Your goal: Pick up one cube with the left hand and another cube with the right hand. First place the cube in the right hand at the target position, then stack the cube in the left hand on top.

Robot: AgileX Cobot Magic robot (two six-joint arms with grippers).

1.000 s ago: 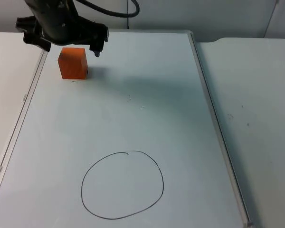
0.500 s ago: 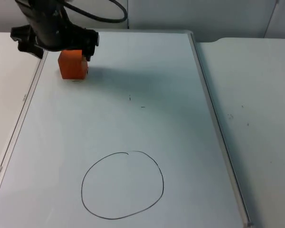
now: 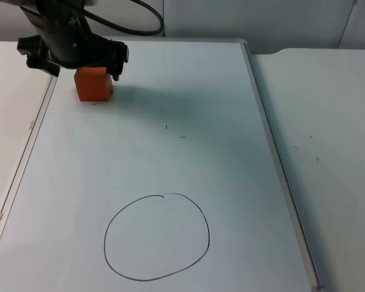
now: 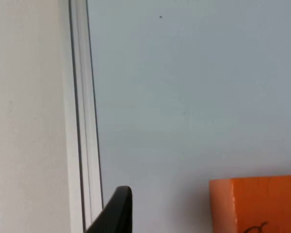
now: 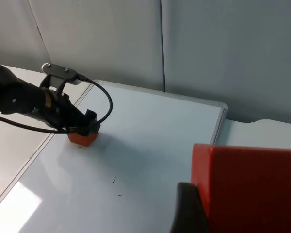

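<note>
An orange cube (image 3: 93,86) sits at the far left of the whiteboard (image 3: 231,152). My left gripper (image 3: 85,70) hangs right over it, open, with one fingertip (image 3: 116,73) just off the cube's right side. In the left wrist view the orange cube (image 4: 257,204) stands apart from a black fingertip (image 4: 117,208), with bare board between them. My right gripper (image 5: 242,218) is raised high and shut on a red cube (image 5: 247,179), a black finger (image 5: 188,208) pressed against its side. From up there the orange cube (image 5: 83,138) shows under the left arm (image 5: 39,104). A hand-drawn circle (image 3: 157,237) marks the near middle of the board.
The whiteboard has a raised metal frame along its right edge (image 3: 274,158) and its left edge (image 3: 33,140). Plain white table (image 3: 328,152) lies to the right of the board. Two small pen marks (image 3: 173,131) dot the board's centre.
The left gripper has shifted left and come down over the orange cube, covering more of its top. The cube has not moved.
</note>
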